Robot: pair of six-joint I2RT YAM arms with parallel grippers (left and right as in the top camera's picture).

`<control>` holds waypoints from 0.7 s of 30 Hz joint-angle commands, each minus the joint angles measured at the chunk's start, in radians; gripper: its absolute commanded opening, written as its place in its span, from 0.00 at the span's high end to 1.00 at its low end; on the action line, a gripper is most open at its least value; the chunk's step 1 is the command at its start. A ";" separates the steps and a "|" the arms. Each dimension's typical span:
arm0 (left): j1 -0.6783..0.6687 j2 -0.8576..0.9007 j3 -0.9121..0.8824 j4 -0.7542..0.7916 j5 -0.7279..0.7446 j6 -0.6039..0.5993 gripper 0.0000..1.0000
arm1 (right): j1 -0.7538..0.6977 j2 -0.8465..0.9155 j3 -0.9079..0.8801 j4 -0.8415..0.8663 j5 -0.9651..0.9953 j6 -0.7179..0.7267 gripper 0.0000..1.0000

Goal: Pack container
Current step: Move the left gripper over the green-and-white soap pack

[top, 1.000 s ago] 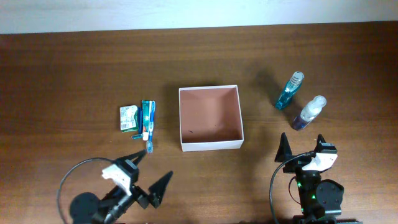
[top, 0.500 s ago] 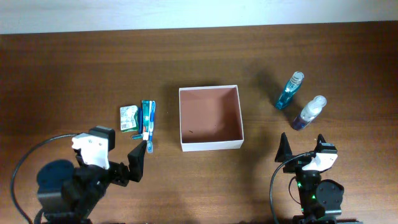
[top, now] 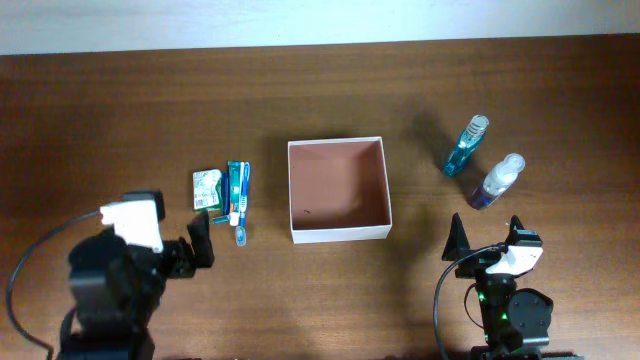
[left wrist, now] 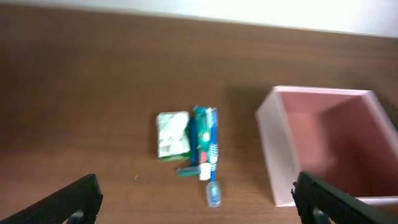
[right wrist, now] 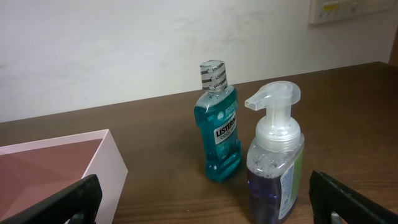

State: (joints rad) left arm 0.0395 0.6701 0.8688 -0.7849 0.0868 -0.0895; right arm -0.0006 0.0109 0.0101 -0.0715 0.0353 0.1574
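Note:
The container (top: 340,233), a shallow square box with white walls and a reddish-brown inside, sits mid-table with nothing in it. A green packet (top: 207,190) and a blue toothbrush (top: 237,195) lie to its left. On its right stand a teal mouthwash bottle (top: 466,146) and a purple pump bottle (top: 497,183). My left gripper (left wrist: 199,202) is open just in front of the packet (left wrist: 172,135) and toothbrush (left wrist: 205,146), holding nothing; one finger (top: 201,240) shows from above. My right gripper (top: 488,235) is open and holds nothing in front of the pump bottle (right wrist: 275,168) and mouthwash (right wrist: 219,124).
The container's white left wall (left wrist: 273,155) lies at the right of the left wrist view, and its corner (right wrist: 106,174) at the left of the right wrist view. A pale wall runs along the table's far edge. Both arm bases stand at the front edge.
The left arm has swung from pointing right along the front edge to facing the packet and toothbrush, its wrist shifting left. The right arm and all objects are unmoved.

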 commanded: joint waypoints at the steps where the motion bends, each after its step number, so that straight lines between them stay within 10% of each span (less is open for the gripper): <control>1: -0.002 0.113 0.009 0.017 -0.085 -0.064 0.02 | -0.008 -0.007 -0.005 -0.008 0.002 0.008 0.02; 21: -0.002 0.812 0.146 0.202 -0.084 -0.025 0.16 | -0.008 -0.007 -0.005 -0.008 0.002 0.008 0.01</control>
State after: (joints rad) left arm 0.0395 1.4605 0.9878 -0.6155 0.0105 -0.1356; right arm -0.0006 0.0109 0.0101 -0.0715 0.0353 0.1577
